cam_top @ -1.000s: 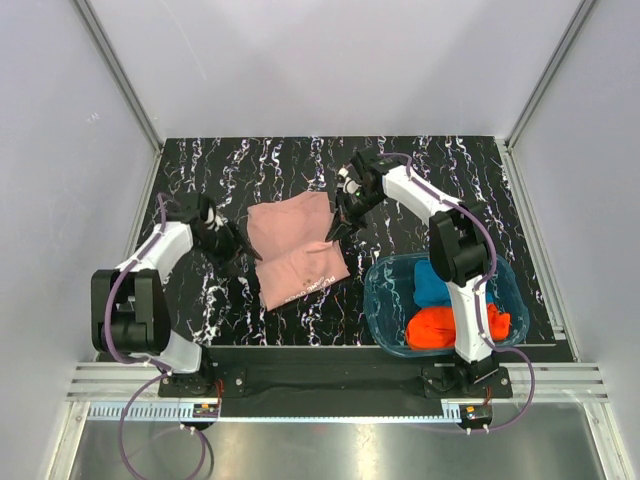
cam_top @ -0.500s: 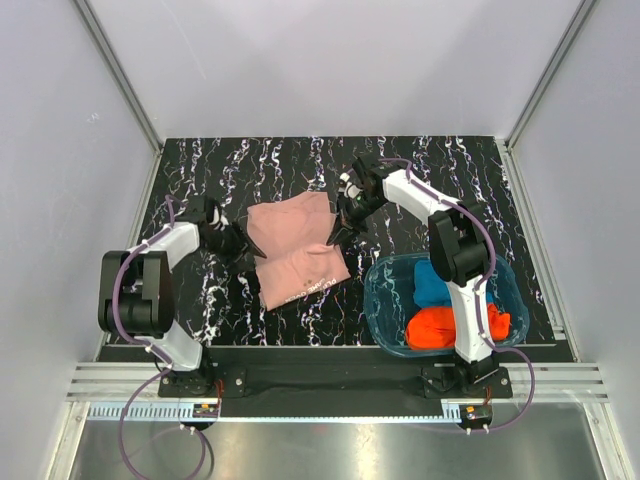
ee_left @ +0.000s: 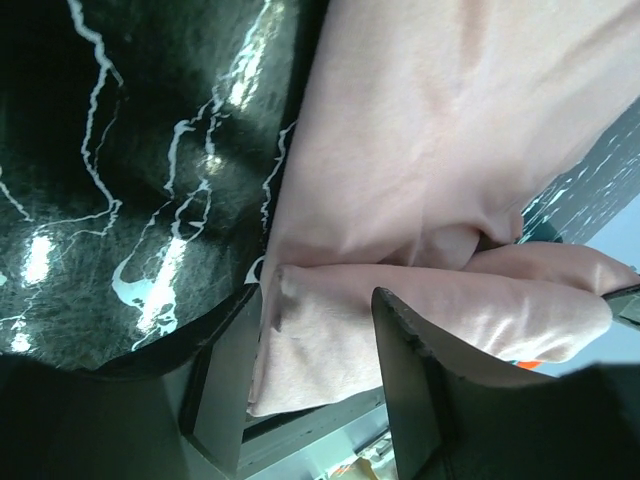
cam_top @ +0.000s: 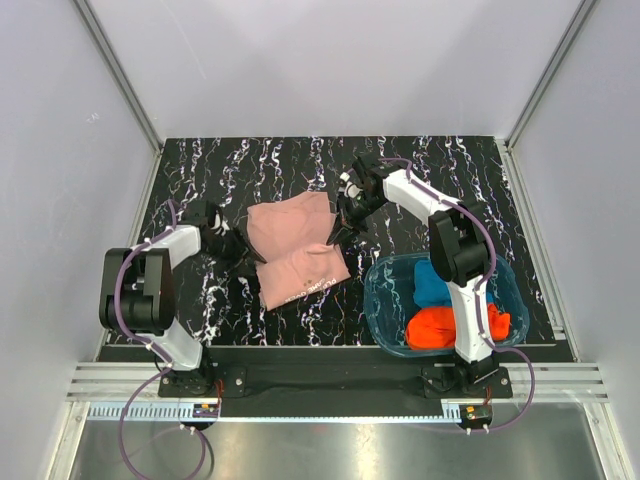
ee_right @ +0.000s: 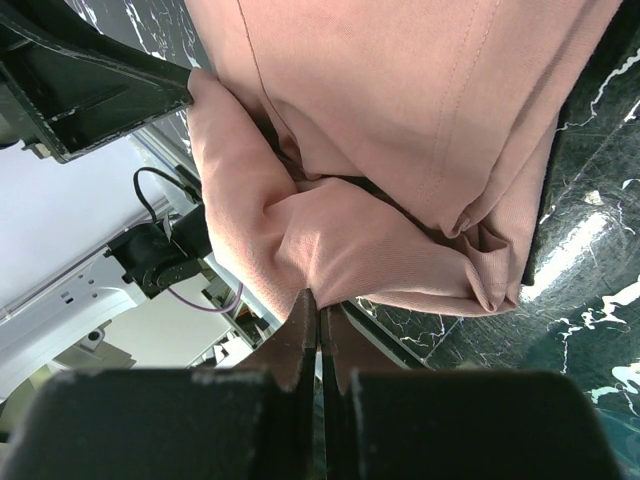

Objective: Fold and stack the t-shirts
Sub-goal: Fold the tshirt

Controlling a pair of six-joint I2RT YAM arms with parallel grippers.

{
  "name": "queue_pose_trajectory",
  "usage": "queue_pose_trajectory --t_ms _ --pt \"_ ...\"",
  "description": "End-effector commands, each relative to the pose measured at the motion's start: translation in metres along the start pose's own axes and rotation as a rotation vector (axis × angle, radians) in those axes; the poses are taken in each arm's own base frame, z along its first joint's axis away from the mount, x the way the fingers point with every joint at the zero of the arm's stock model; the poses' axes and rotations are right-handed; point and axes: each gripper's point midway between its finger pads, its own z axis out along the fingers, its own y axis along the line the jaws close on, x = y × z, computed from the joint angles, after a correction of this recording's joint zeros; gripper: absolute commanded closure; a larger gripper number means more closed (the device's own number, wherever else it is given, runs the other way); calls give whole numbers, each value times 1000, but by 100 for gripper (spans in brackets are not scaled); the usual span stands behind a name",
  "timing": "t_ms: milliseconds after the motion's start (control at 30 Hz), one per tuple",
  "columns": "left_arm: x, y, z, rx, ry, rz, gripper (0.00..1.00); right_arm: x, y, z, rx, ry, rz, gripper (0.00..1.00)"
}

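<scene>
Pink shirt [cam_top: 295, 250] half-folded mid desk [cam_top: 250, 170]; R end effector [ee_right: 318, 310] pinched shut on its right edge, L end effector [ee_left: 318, 320] part-open astride left fold: should bite both layers fully before lifting w/ R.

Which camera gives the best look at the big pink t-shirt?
The top external view: it shows the whole dusty-pink cloth t-shirt, partly folded on the table. The left wrist view shows only one edge close up; the right wrist view, only bunched folds.

Top camera looks down from above; both wrist cameras sit close on the pink t-shirt [cam_top: 295, 250].
</scene>
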Motion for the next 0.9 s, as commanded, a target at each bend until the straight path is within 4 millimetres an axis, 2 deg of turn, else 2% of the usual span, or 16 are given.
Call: queue_pose_trajectory --t_ms 0,200,333,367,500,633,867 --pt "2 -3 0 23 -10 4 48 -1 21 -19 -44 -43 -48 100" --pt "5 -6 11 65 13 -27 57 -2 23 -19 -49 -44 -49 100" --pt "-1 -13 2 73 -31 4 77 -2 23 -20 -46 -47 -49 100" --pt "-1 -12 0 64 -35 8 86 -1 22 -20 -44 -46 -45 100" --pt "-5 -15 -13 33 -75 59 99 1 23 -23 -37 -51 -56 100" --pt "0 -20 -26 17 -97 108 100 5 23 -28 -28 -59 -63 100" --pt "27 -35 -56 15 -147 187 100 23 29 -43 -21 -81 -76 100"
